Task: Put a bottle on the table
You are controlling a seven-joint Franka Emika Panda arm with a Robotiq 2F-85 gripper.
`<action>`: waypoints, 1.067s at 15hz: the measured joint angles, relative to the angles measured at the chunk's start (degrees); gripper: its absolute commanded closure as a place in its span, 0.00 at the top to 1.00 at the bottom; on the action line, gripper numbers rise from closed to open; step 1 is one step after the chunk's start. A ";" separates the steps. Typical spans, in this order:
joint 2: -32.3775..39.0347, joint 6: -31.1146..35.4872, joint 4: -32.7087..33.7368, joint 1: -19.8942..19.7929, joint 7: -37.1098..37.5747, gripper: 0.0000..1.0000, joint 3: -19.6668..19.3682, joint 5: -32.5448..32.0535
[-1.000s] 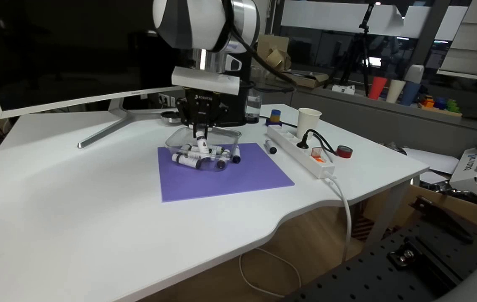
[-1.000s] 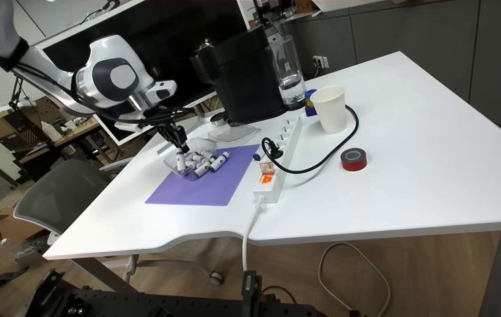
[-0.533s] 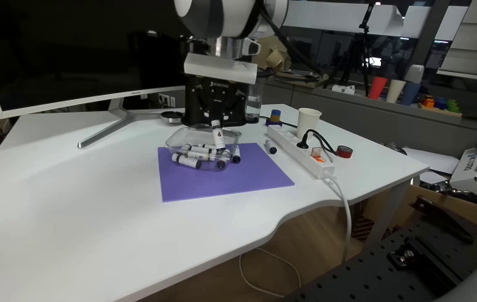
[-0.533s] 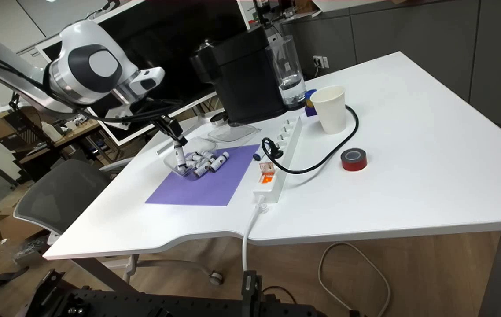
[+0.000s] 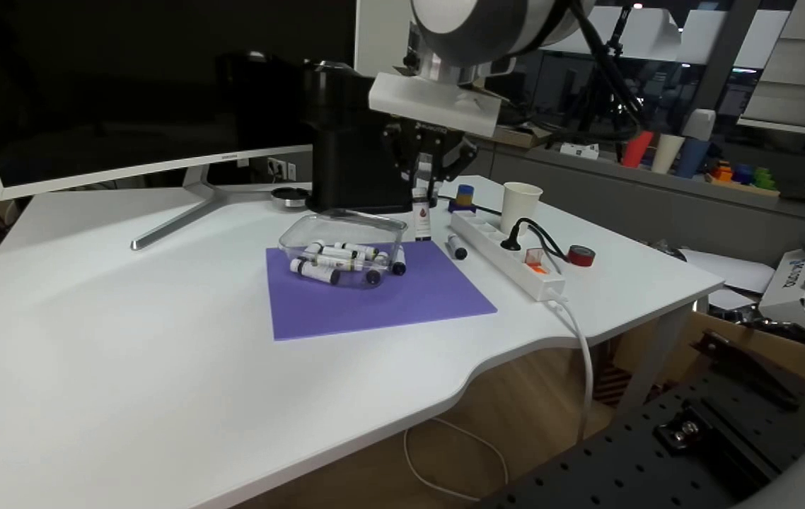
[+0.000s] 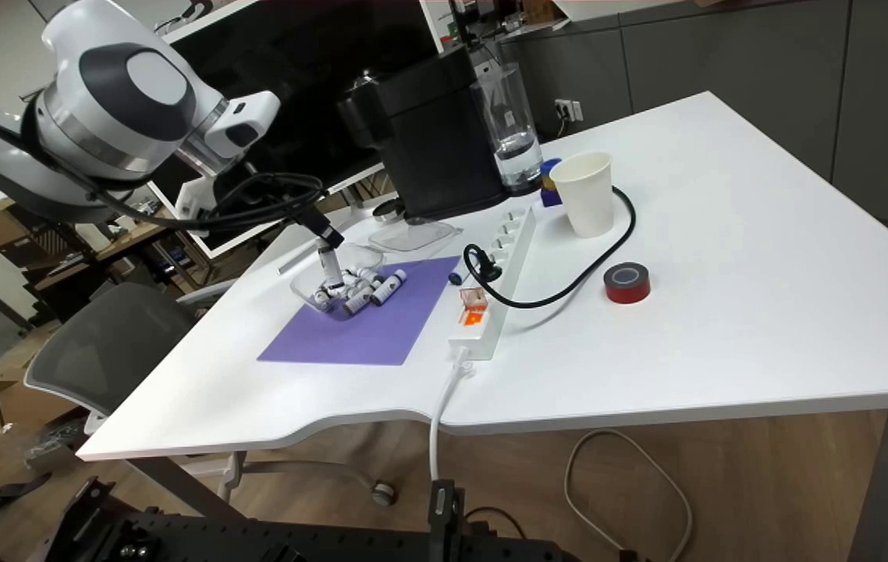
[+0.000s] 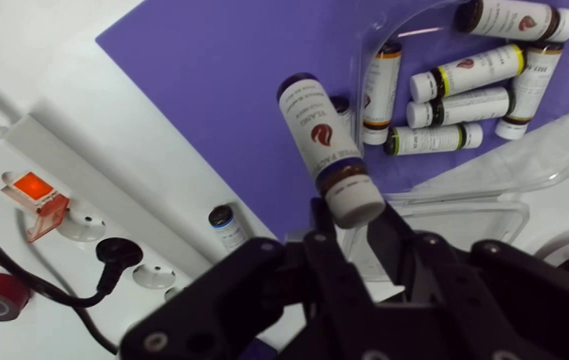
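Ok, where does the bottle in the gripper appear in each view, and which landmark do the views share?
In an exterior view: the held bottle, just above and right of centre.
In an exterior view: the held bottle, left of centre, near mid-height.
Wrist view: the held bottle, slightly above and right of centre, white cap toward the gripper.
Shared landmark: the purple mat, in all three views.
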 measured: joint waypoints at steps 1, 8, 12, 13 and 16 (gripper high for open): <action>-0.37 1.63 -0.89 -0.08 0.93 0.06 -1.56 -1.49; 1.57 12.81 -4.00 -2.73 1.43 0.06 -6.48 -1.99; 5.00 17.65 -4.28 -5.27 1.42 0.06 -4.99 -1.25; 6.11 18.74 -4.15 -5.78 1.42 0.06 -4.60 -1.21; 9.73 21.26 -3.17 -6.63 1.33 0.06 -4.21 -1.12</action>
